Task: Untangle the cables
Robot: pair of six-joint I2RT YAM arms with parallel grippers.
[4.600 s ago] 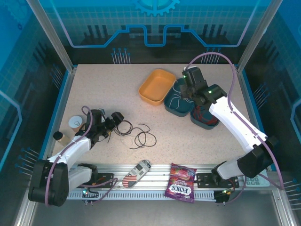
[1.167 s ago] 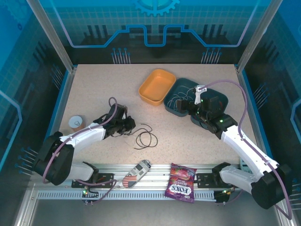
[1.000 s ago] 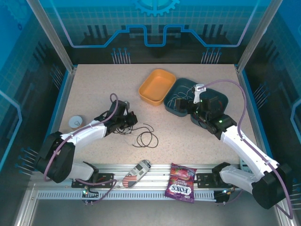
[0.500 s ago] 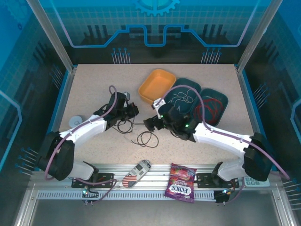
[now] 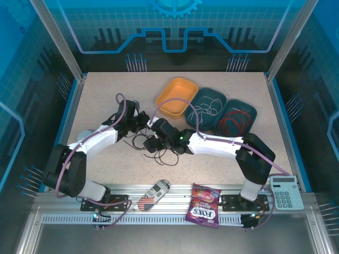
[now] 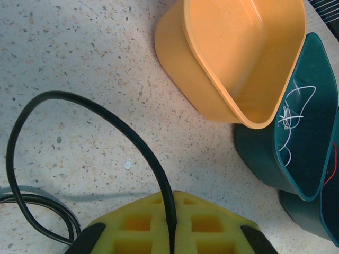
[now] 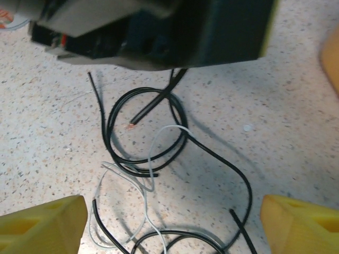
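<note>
Pinching black cable (image 6: 53, 95), left gripper (image 6: 170, 233); right gripper (image 7: 172, 227) spread above table (image 7: 296, 106).

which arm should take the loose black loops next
Right. The right tool, open, hangs over the black cable loops; the left tool is shut on a strand of it.

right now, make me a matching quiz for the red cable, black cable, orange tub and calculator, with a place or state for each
Things:
1 red cable
2 black cable
3 orange tub
4 calculator

Place or state:
a empty
b near right corner of the table
c in a teal tub
d pinched in the left gripper

Pairs: 1-c, 2-d, 3-a, 4-b
</note>
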